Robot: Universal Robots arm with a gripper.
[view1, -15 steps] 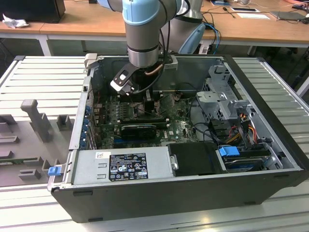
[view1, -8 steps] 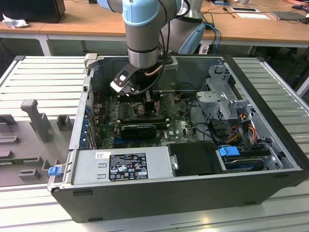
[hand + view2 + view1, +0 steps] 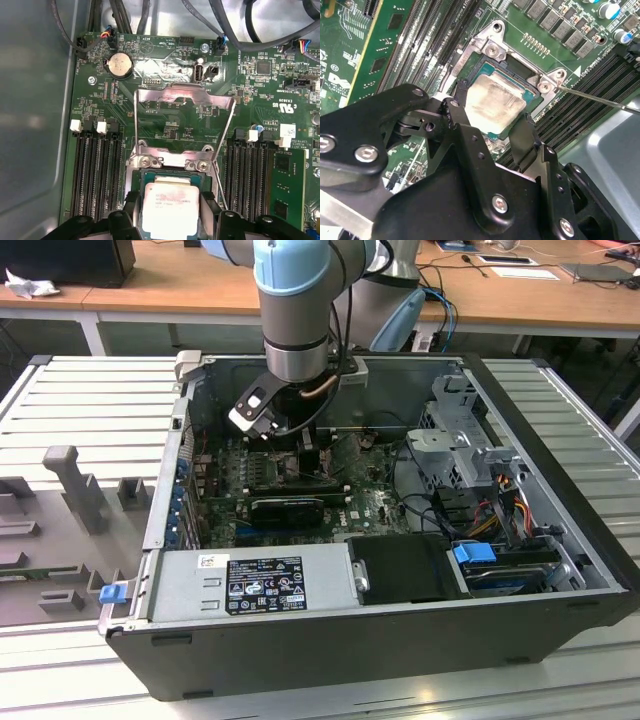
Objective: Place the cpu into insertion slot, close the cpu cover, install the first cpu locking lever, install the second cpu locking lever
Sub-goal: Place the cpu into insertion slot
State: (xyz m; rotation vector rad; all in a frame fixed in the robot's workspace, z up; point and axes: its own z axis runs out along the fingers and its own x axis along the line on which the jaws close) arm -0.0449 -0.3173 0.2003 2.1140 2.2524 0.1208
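While reaching down into the computer case (image 3: pixel 400 640), holds the gripper open around the cpu (image 3: pixel 495 102); flat at the insertion slot (image 3: pixel 512 75), in it or just over it, hard to tell; cpu cover (image 3: pixel 185 92) tipped up, open

cpu cover (image 3: pixel 185 93) stands open beside insertion slot (image 3: pixel 150 176) | memory slots (image 3: pixel 97 170) flank both sides | cables (image 3: pixel 120 15) perhaps crowd beyond

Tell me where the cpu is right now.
In the second wrist view the cpu is flat at the insertion slot, in it or just over it, hard to tell, between the open gripper fingers, with long memory slots flanking it.
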